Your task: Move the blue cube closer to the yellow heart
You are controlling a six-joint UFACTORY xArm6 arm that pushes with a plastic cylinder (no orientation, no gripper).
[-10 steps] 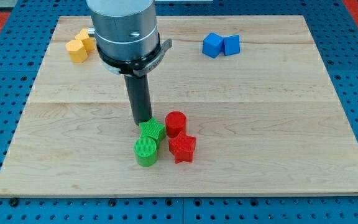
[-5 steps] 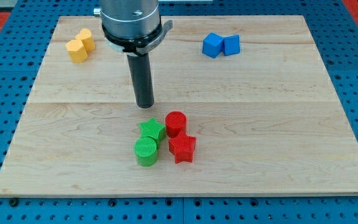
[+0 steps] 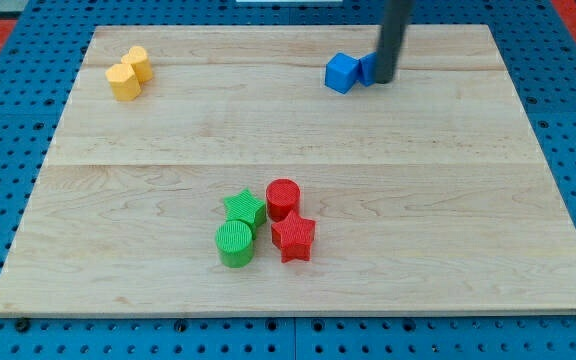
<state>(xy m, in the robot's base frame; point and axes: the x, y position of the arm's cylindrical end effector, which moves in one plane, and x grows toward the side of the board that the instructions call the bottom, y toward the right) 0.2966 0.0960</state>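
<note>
End effector: plain rod, grips nothing. My tip (image 3: 385, 81) stands at the far right, over the second blue block (image 3: 371, 70), right of the blue cube (image 3: 342, 73). Advice: push leftward, centred, toward the far-left yellow heart (image 3: 123, 82).

Toward the upper right of the frame, my tip (image 3: 385, 80) stands over the right-hand one of two touching blocks, hiding the right part of it, while the blue cube (image 3: 342, 73) sits just left of the rod. In the upper left corner the yellow heart (image 3: 123, 82) lies against a second yellow block (image 3: 137, 63) just above and to its right, well apart from the blue pair. Low in the centre of the board (image 3: 468, 200), four blocks cluster: the green star (image 3: 244, 209) upper left, red cylinder (image 3: 282, 198) upper right, green cylinder (image 3: 235, 243) lower left, red star (image 3: 293, 238) lower right.
</note>
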